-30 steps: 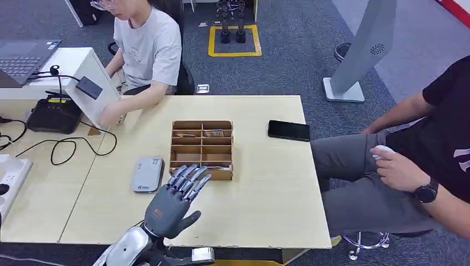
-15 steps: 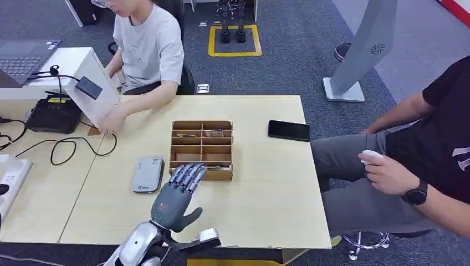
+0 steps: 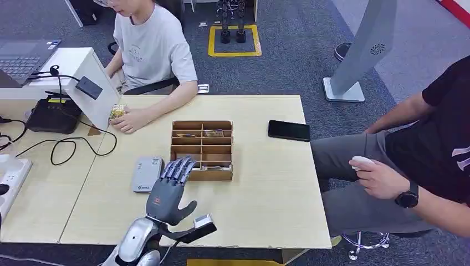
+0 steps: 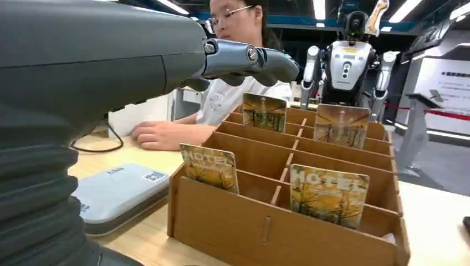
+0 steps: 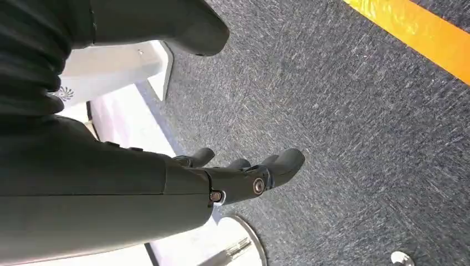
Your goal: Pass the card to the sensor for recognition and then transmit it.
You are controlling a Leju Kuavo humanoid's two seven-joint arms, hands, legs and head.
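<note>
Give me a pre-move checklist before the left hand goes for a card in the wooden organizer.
1. Left hand holds nothing, fingers apart: ok.
2. Left hand is at the wooden organizer, fingertips by its near left corner: ok.
3. Cards stand upright in the slots, with the near-left card closest to the fingers: ok.
4. Sensor lies flat on the table, just left of the organizer, uncovered: ok.
5. Seated person's hand rests far from the organizer: ok.
6. Right hand hangs over the floor, holding nothing: ok.
</note>
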